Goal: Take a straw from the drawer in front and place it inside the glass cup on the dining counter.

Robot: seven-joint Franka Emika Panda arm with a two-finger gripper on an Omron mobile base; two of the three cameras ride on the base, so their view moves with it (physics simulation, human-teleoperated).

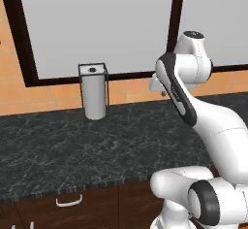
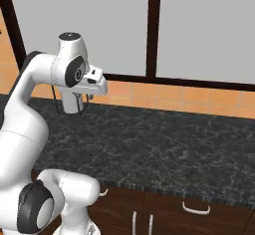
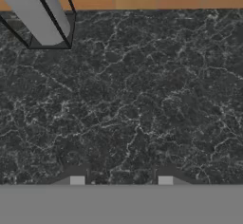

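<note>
Black speckled stone counter [image 1: 72, 145] runs under the arm, white veining across a dark top, orange tile backsplash [image 1: 48, 97] behind it and big grey window panes in dark frames above. Paper towel roll in a thin black wire holder [image 1: 93, 94] stands upright at the back of the counter, against the backsplash; it's the landmark here. In the hand view the same holder [image 3: 42, 14] sits in the upper left corner, tilted by the camera roll. Gripper [image 3: 121, 180] hangs over bare counter in front of the holder and off to its right, two dark fingertips [image 3: 77, 180] standing apart with plain stone between them, nothing clamped. Drawers: dark brown wood fronts below the counter edge, each with a small curved silver handle. One drawer [image 1: 68, 206] lies below and slightly left of the holder, shut flush with the cabinetry; in the right base view another drawer front [image 2: 196, 214] shows further right along the counter, next to two upright cabinet door handles [image 2: 142, 224]. White arm folds up high beside the holder.
</note>
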